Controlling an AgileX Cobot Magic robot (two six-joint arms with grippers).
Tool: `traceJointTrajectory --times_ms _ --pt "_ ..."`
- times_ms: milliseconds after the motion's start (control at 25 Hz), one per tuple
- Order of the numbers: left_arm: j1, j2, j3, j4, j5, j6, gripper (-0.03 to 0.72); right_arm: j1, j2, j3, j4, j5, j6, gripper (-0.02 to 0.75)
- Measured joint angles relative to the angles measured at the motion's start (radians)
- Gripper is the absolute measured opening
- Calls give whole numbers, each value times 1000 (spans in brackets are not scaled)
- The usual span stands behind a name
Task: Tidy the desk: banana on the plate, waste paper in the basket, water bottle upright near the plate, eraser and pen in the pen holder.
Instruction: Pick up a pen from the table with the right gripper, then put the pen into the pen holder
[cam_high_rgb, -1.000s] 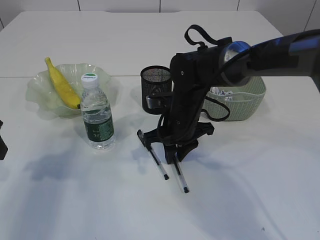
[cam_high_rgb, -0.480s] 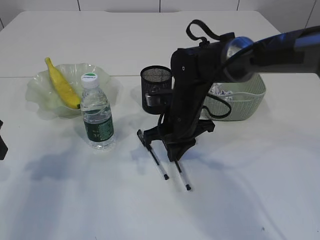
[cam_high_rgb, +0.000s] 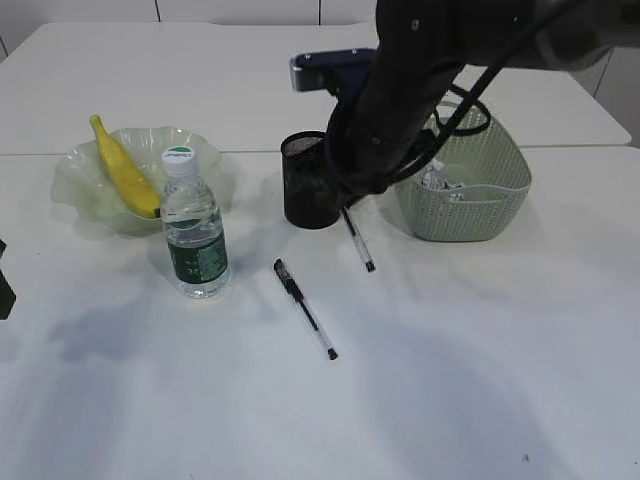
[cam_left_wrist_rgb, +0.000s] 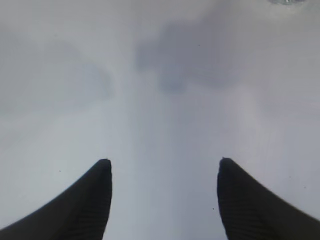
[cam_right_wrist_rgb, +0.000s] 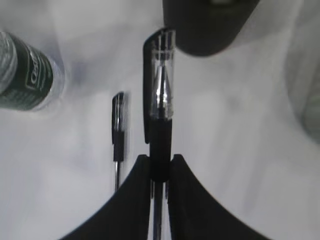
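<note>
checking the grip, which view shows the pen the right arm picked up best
The right wrist view: the clear-barrelled black pen fills the frame, pinched between the right hand fingers. The exterior view shows it small, hanging beside the black mesh cup. The left wrist view shows none of it.

Black robot arm (cam_high_rgb: 400, 90) holds a slim clear pen (cam_high_rgb: 356, 238) aloft.
A second black-capped pen (cam_high_rgb: 304, 307) lies on the white desk (cam_high_rgb: 480, 350).

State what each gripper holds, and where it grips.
Right gripper pinches a pen on its dark grip section; left gripper holds nothing.
</note>
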Motion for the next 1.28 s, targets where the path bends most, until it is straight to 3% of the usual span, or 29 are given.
traceJointTrajectory --times_ms 240,1280 --pt "0 0 0 0 -2 0 464 0 -34 0 -98 -119 -1 50" --pt "0 0 0 3 14 0 464 -77 58 3 -181 -740 43 50"
